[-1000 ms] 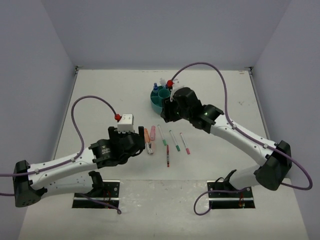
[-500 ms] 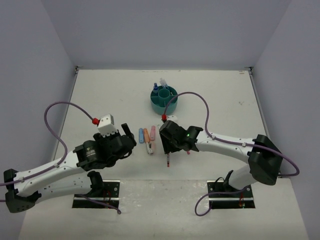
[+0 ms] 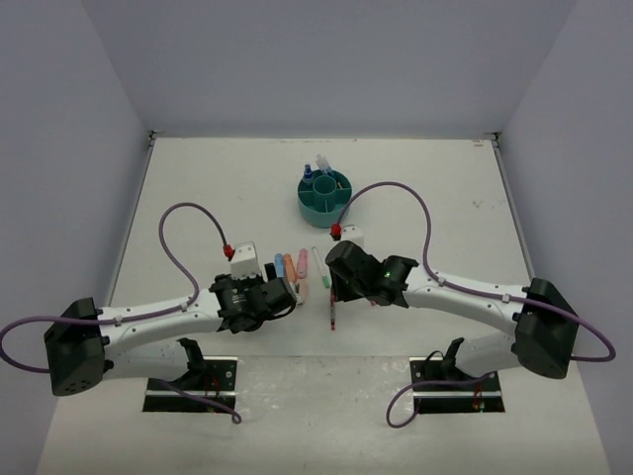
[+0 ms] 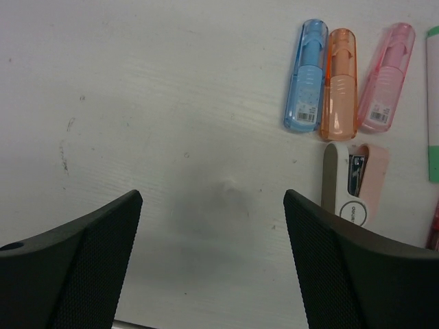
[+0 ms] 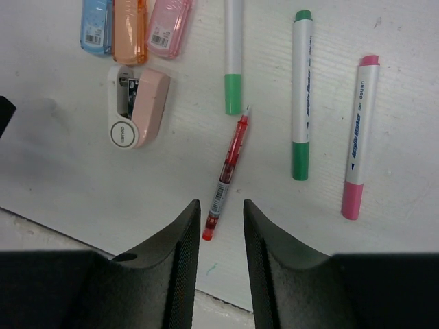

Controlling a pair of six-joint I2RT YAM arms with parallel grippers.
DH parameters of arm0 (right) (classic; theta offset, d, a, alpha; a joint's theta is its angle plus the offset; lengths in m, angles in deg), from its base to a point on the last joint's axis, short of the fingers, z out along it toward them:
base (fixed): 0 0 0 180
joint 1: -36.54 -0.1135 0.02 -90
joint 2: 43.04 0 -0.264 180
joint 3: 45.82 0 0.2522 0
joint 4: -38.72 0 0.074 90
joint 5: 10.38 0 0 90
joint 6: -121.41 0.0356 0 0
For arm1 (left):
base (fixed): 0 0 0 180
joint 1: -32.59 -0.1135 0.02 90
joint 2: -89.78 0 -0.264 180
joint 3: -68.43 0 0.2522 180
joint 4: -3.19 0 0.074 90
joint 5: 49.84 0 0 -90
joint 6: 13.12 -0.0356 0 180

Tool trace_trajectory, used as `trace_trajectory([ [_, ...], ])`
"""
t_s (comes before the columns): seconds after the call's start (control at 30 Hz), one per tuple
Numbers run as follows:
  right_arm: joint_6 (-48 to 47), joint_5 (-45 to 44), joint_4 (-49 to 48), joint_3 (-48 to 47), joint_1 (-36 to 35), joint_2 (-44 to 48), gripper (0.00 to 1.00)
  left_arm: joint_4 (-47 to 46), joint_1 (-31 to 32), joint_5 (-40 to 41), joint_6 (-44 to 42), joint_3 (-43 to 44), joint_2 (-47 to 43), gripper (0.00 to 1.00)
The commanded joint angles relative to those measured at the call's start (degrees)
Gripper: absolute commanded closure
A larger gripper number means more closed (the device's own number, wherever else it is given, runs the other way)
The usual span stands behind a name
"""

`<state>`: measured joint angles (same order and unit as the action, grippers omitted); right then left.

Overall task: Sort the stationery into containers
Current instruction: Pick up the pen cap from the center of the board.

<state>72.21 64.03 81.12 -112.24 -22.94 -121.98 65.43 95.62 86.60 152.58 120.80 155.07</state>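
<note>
- Near the table's front edge, the right tool (image 5: 221, 205) hovers above the red pen (image 5: 226, 171), jaws slightly apart and not yet gripping. The next move is to descend, pinch and lift.
- The left tool (image 4: 212, 199) hangs released and empty beside the stapler (image 4: 353, 185).
- The teal organiser (image 3: 315, 210) stands toward the far edge.

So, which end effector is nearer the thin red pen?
Right. The right end effector is above the thin red pen; the left end effector is left of the pink stapler.

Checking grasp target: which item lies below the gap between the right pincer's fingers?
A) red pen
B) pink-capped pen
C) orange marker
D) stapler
A: in the right wrist view, the lower end of the red pen shows in the gap of the right pincer.
</note>
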Motion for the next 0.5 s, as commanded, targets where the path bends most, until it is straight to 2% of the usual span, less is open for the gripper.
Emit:
trace_trajectory([
  [0.0,0.36,-3.02,-0.54,1.4,-0.37,2.66,0.69,-6.67,-0.89,0.39,1.34,-0.28,2.14,0.19],
  [0.17,-0.18,-3.22,-0.41,2.02,-0.37,3.56,0.71,-10.62,-1.11,-1.25,0.81,-2.78,2.89,0.28],
  [0.27,-0.51,-3.06,-0.77,2.21,-0.3,4.04,0.74,-14.01,-1.24,-1.44,0.22,-4.75,3.49,0.39],
  [0.47,-1.07,-2.6,-0.64,2.3,-0.37,3.94,0.79,-15.78,-1.68,-0.97,0.03,-6.21,5.08,0.41],
])
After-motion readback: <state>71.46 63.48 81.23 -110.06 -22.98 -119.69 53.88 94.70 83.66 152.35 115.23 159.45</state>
